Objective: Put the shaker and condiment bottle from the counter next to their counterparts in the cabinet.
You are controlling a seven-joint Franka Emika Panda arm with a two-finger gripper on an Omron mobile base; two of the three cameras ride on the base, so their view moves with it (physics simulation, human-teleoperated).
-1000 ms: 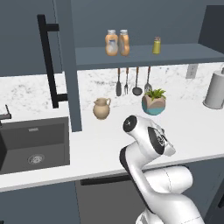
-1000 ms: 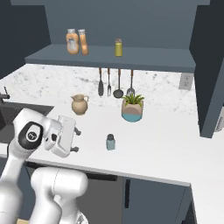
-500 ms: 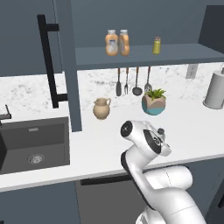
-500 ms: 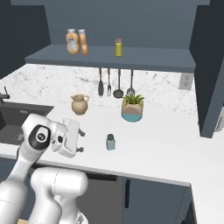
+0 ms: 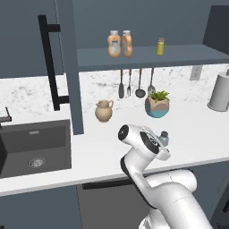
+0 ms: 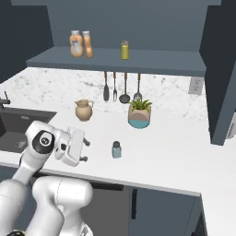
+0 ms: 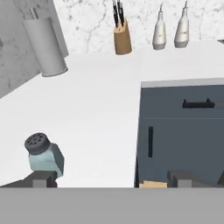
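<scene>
Surveying from largest to smallest, I log these lines.
Counter (image 6: 175, 152): white marble worktop; bears the shaker.
Cabinet (image 6: 115, 62): open shelf holds two orange bottles and the yellow shaker (image 6: 124, 49).
Gripper (image 6: 85, 150): fingers spread wide, nothing between them.
Shaker (image 6: 116, 150): upright, long axis vertical.
Relation: shaker stands near the gripper, on its right in the right base view, off-centre beside one fingertip in the hand view (image 7: 43, 155).

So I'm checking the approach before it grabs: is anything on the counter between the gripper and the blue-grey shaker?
Nothing visible. The gripper is beside the shaker, with only bare counter between them. The plant pot and tan jug stand farther back.
</scene>
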